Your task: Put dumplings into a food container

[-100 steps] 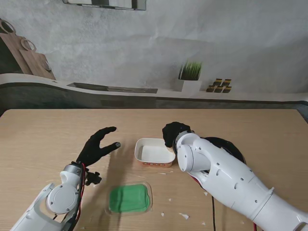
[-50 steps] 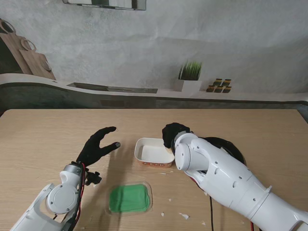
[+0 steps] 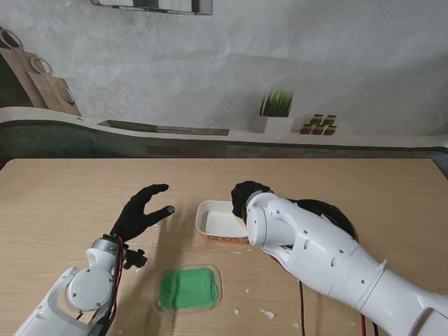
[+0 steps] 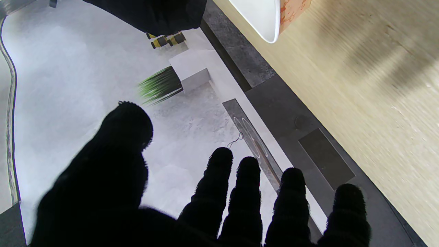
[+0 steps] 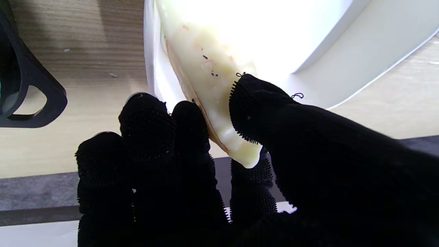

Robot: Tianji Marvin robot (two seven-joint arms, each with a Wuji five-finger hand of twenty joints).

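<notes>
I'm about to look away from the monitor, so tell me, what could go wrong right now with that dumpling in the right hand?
The right hand pinches the dumpling only near one end, so it could slip or tear. It hangs at the white container rim and might land on the table. The forearm hides the drop from the stand camera, and the open left hand is not steadying the container.
</notes>
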